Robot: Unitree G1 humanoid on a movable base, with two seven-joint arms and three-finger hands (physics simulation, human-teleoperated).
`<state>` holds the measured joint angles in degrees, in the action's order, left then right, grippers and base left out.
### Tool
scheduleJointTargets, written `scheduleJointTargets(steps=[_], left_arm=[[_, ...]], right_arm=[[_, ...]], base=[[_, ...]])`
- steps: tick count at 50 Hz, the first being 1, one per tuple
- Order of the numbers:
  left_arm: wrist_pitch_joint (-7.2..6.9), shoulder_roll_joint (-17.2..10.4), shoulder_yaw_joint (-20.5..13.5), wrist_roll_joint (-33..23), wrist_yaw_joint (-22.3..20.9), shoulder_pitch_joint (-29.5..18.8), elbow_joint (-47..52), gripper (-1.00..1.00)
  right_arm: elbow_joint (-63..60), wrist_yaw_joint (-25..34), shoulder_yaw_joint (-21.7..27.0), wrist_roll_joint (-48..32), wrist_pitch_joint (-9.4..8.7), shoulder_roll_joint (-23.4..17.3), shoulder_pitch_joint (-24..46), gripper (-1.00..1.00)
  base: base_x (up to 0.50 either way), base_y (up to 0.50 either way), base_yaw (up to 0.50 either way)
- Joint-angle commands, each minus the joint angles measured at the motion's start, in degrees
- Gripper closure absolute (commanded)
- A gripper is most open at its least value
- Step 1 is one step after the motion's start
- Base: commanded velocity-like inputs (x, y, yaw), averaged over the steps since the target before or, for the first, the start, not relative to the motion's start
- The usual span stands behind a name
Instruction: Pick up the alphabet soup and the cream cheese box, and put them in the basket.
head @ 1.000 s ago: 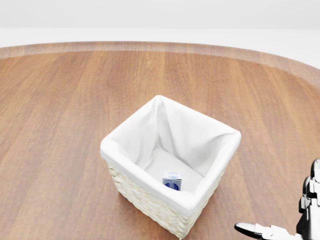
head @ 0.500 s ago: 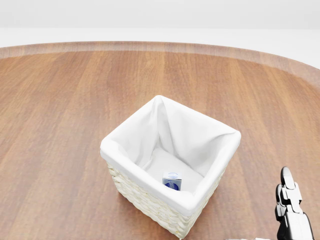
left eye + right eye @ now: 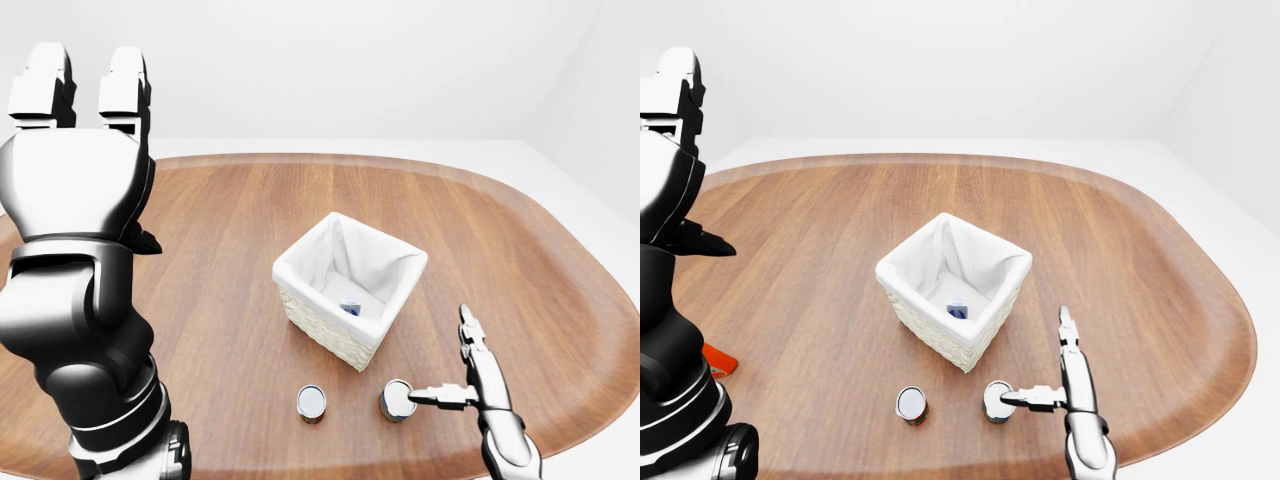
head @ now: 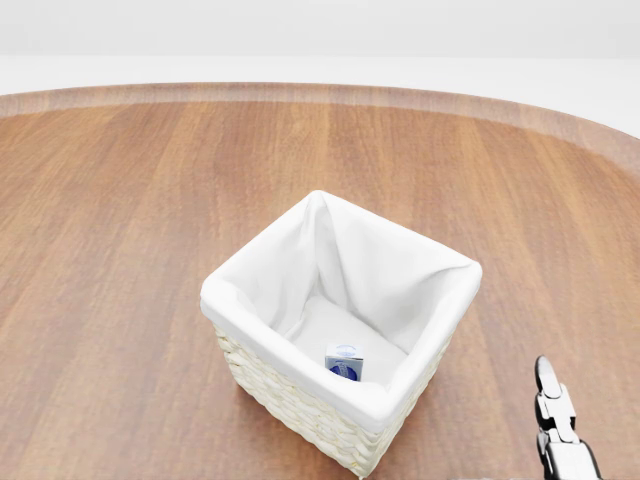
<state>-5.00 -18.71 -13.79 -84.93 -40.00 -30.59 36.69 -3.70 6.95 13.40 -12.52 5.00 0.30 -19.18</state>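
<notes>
Cream cheese box (image 4: pixel 344 362) sits in basket (image 3: pixel 300 265); your right hand (image 3: pixel 470 375), released, thumb touching a can (image 3: pixel 397 400) near the table's bottom edge — close on it next.

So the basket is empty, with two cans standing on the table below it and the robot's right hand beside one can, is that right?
Not quite: the basket is not empty. The head view shows a small blue-and-white box lying on its white lining. The rest holds: in the left-eye view two cans stand on the table below it, with the right hand beside one can.
</notes>
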Motion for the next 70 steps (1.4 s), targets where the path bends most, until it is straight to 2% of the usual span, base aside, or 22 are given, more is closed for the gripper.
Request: scheduleJointTargets(steps=[1,33,50,60,70], left_arm=[[0.0,0.1,0.0,0.4,0.2,0.2,-0.3,-1.0],[0.0,0.0,-0.1,0.1,0.0,0.1,0.2,-1.0],[0.0,0.0,0.1,-0.4,0.0,-0.2,0.3,-1.0],[0.0,0.3,0.0,0.8,1.1,0.6,-0.3,-1.0],[0.0,0.1,0.1,0.3,0.2,0.2,-0.1,-1.0]], right_arm=[[1.3,-0.1,-0.7,-2.3,0.0,-0.3,-0.2,-1.0],[4.0,-4.4,-5.4,-12.3,0.0,-1.4,-1.1,-1.0],[9.9,-7.8,-7.9,-15.4,0.0,-3.0,1.2,-1.0],[10.4,-9.7,-9.4,-17.8,0.0,-3.3,1.4,-1.0],[9.0,-9.8,-11.6,-19.8,0.0,-3.4,0.4,-1.0]], base=[[0.0,0.0,0.0],[0.0,0.0,0.0],[0.0,0.0,0.0],[0.0,0.0,0.0],[0.0,0.0,0.0]])
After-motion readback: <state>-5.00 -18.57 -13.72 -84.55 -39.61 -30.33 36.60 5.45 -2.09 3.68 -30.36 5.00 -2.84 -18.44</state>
